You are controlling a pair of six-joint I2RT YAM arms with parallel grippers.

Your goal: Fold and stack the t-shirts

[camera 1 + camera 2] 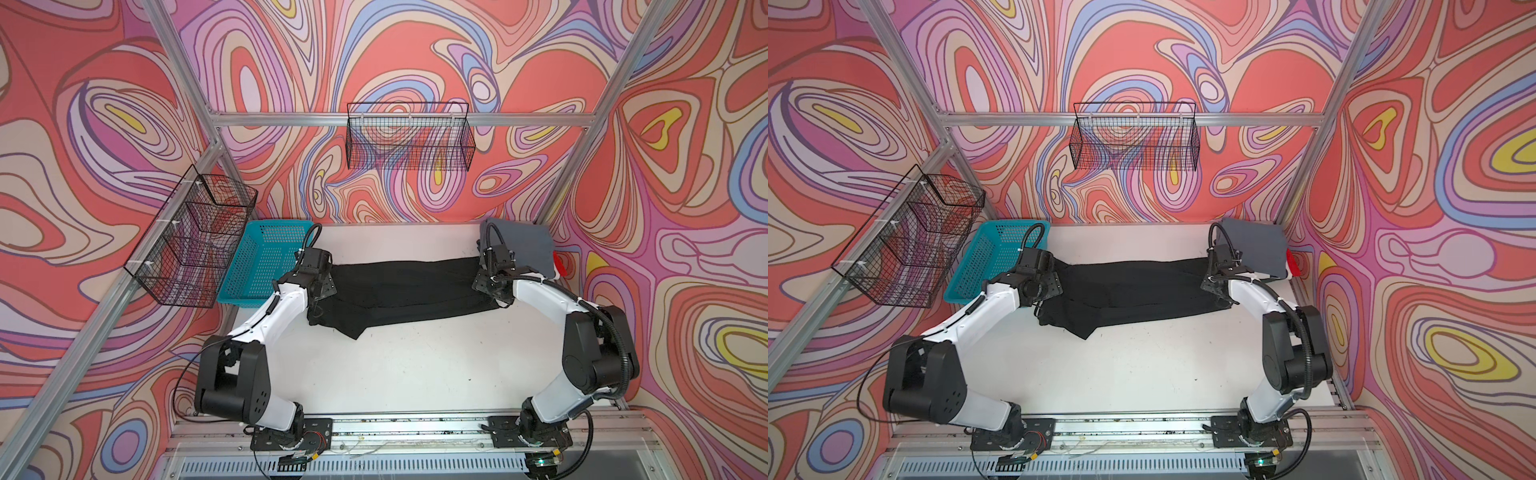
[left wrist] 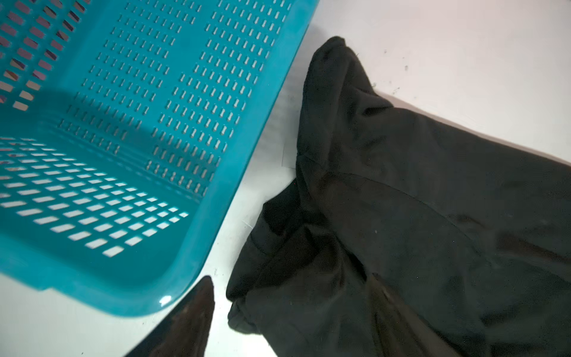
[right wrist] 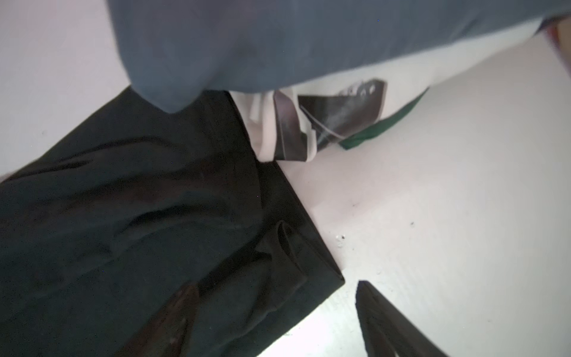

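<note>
Left wrist view looks down on the turquoise basket [image 2: 123,123], which stands on the white table [image 2: 448,46] just beside the sleeve end of the black t-shirt [image 2: 432,201]. The left gripper [image 2: 292,278] hangs over that bunched sleeve with its jaws apart and not closed on the cloth. One finger [image 2: 191,318] shows clearly over bare table by the basket's corner. The other is only a faint brownish shape against the black fabric.

In both top views the turquoise basket [image 1: 270,257] sits at the far left corner of the table [image 1: 395,365], below a black wire basket [image 1: 195,241] fixed to the left wall. The left gripper [image 1: 322,291] is low over the shirt's left end. The black t-shirt [image 1: 407,286] lies across the middle of the table as a long, loosely folded band running from one gripper to the other. A flap on its left part droops toward the near edge.

The right gripper [image 1: 484,286] is low over the band's right end. In the right wrist view the right gripper [image 3: 276,284] has its jaws spread wide, one finger over the black hem and the other over bare table, so it grips nothing.

The stack sits at the far right corner, and the black band reaches its near corner. The grey t-shirt [image 1: 519,245] lies folded on top. Under it the right wrist view shows the white t-shirt [image 3: 417,80], which has a dark print, and the dark green t-shirt [image 3: 370,133] at the bottom. In both top views an edge of the red t-shirt [image 1: 563,266] peeks out on the stack's right side.
</note>
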